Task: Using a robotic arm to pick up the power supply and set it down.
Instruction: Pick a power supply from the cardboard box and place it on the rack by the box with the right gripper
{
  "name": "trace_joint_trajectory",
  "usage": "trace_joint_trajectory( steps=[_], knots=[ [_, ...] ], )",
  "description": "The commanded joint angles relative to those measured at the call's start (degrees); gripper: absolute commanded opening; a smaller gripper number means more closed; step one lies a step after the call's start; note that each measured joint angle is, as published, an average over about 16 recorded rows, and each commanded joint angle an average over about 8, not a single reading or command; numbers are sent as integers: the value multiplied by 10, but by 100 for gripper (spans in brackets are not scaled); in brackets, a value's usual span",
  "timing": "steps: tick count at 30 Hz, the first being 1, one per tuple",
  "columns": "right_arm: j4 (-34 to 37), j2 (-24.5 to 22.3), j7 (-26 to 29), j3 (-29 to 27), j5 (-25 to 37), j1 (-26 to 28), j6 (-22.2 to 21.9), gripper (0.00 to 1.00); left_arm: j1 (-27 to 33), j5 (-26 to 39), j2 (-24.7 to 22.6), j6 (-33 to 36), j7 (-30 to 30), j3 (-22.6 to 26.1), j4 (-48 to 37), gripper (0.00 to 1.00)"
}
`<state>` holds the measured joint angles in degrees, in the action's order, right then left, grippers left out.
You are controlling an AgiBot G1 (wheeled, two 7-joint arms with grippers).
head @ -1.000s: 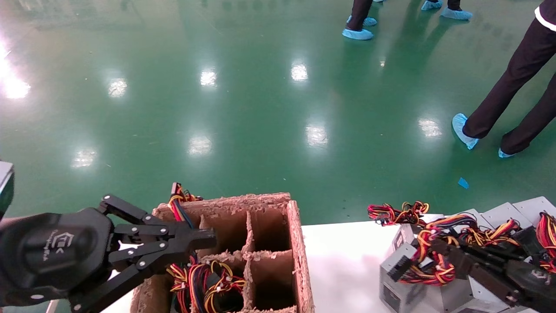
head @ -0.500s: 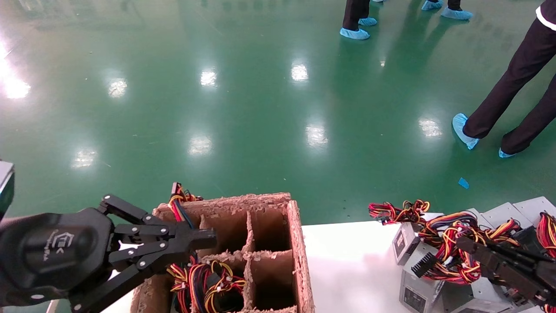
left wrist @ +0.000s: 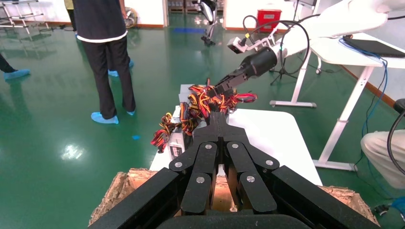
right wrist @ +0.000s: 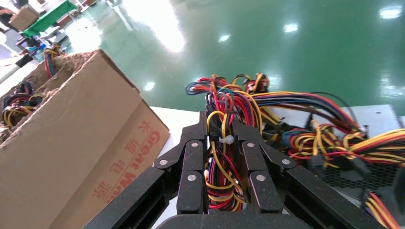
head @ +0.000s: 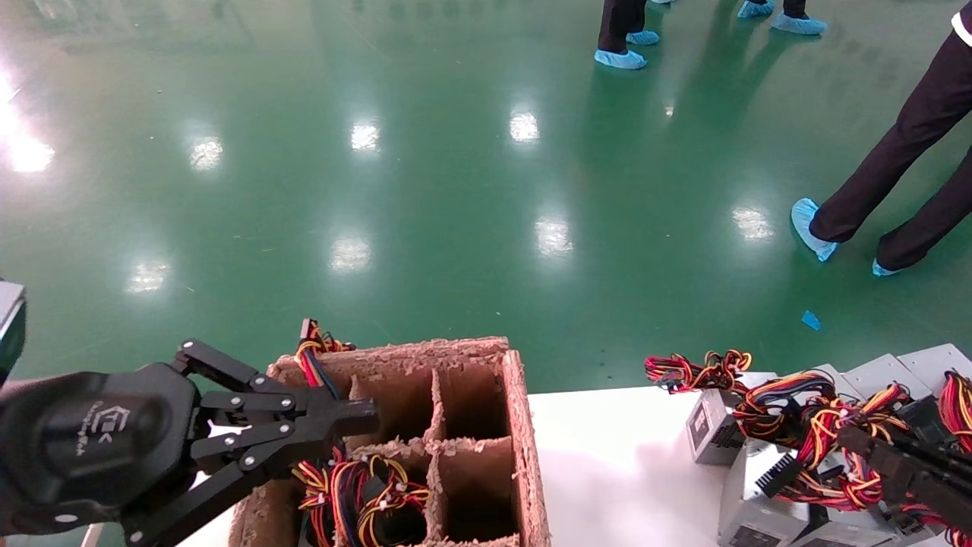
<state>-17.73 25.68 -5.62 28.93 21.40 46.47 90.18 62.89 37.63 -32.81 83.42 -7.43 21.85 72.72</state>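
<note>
My right gripper (right wrist: 223, 125) pinching the power supply's wire bundle (right wrist: 224, 157), unit (head: 767, 497) seemingly at table's right, left gripper (head: 364, 414) pressed together over cardboard divider box (head: 524, 456).

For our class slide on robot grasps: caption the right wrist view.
Right hand shut on a power supply's wires, beside the cardboard box.
</note>
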Motion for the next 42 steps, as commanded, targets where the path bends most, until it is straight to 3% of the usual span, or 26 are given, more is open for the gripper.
trace_joint_trajectory(
  steps=[1,14,15,22,23,42],
  knots=[
    [3,-3,-1,0,-3,-2,0,0,0,0,0,0,0,0,0,0],
    [47,-1,-3,-3,-17,-18,-3,0,0,0,0,0,0,0,0,0],
    [50,0,-1,-3,-20,-20,-2,6,0,0,0,0,0,0,0,0],
    [58,3,21,-14,-48,-44,4,94,0,0,0,0,0,0,0,0],
    [57,3,23,-16,-52,-48,4,100,0,0,0,0,0,0,0,0],
    [33,-4,18,-32,-92,-86,2,100,0,0,0,0,0,0,0,0]
  ],
)
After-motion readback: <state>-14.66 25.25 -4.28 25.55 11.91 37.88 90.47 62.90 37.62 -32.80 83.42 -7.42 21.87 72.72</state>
